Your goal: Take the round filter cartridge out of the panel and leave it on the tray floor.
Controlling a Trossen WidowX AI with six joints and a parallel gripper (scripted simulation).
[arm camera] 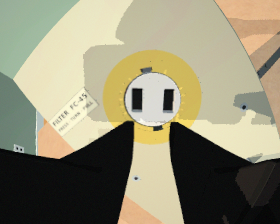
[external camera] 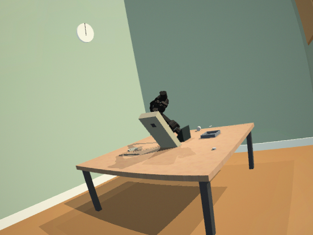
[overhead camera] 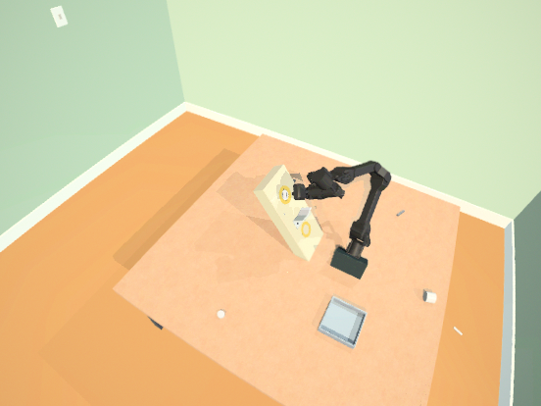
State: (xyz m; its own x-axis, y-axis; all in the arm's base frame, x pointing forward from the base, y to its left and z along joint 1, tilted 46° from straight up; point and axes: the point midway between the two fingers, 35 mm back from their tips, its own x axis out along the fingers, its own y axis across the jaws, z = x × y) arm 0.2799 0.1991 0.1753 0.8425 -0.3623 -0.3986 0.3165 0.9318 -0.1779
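Observation:
The round white filter cartridge (arm camera: 152, 100) (overhead camera: 285, 195) sits in the cream service panel (arm camera: 65, 70) (overhead camera: 294, 237) (external camera: 163, 134) inside a yellow ring. Its two dark slots stand upright side by side in the wrist view. My gripper (arm camera: 151, 129) (overhead camera: 294, 192) is partly open with nothing between its fingers. Its fingertips are close in front of the cartridge, at its lower edge in the wrist view, spaced a little wider than the slots. Contact cannot be told. The grey-blue tray (overhead camera: 335, 340) (external camera: 207, 136) stands beyond the arm's base, away from the panel, and holds nothing visible.
A grey-white block (overhead camera: 303, 216) projects from the panel beside a second yellow ring. A printed label (arm camera: 74, 111) is left of the cartridge. A small white round piece (overhead camera: 221, 314), a white cylinder (overhead camera: 429, 296) and a grey bar (overhead camera: 400, 213) lie on the table.

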